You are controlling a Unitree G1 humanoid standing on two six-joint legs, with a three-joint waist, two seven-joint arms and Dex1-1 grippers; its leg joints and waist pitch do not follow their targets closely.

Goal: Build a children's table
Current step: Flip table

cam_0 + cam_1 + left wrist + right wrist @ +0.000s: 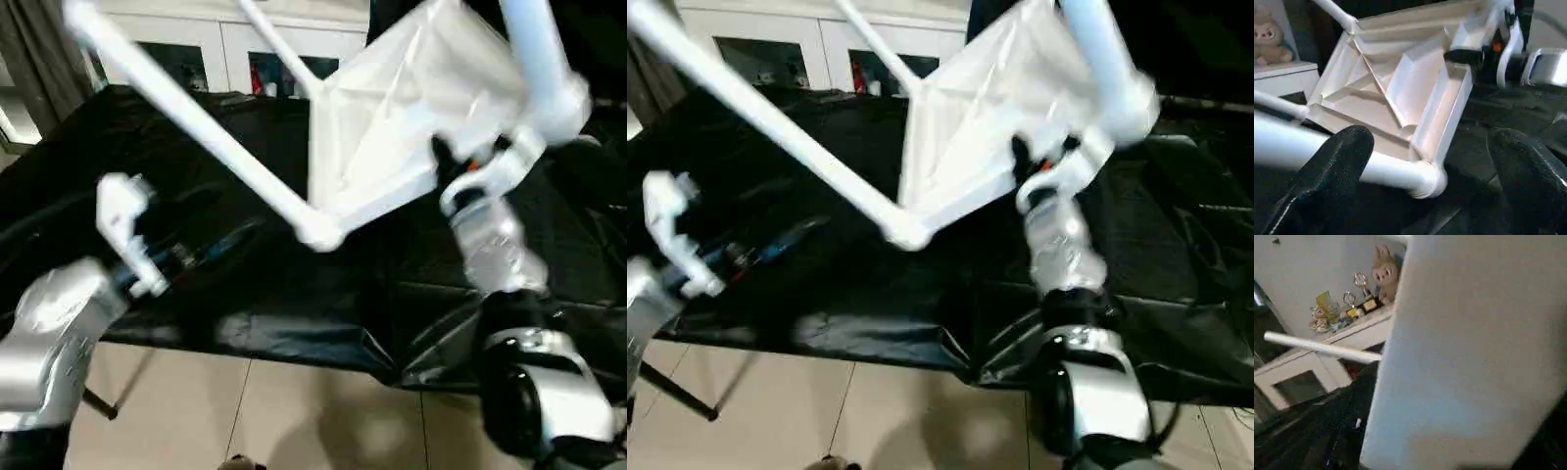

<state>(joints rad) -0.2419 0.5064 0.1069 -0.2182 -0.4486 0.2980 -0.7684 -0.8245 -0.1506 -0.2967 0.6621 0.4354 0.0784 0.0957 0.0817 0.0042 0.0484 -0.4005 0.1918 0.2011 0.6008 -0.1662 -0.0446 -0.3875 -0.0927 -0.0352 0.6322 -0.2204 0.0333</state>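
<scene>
Fingers (1337,161) of the left gripper (1425,171) are spread wide beside a fitted leg (196,122); the right gripper (460,162) is clamped on the children's table (392,108), held tilted above the black-draped tabletop (196,284). Assembly looks nearly finished; setting it upright is likely called for next.

White plastic children's table (392,117) off black-covered surface, tilted steeply, ribbed underside of rectangular top (1396,88) facing camera. Diagonal ribs cross inside raised rim. Long tubular leg (196,122) seated in corner socket (318,233) at 6 o'clock of top, running toward 10 o'clock. Second leg (539,59) at 2 o'clock corner, pointing up. Third, thinner-looking leg (274,39) rising from far corner toward 11 o'clock.
</scene>
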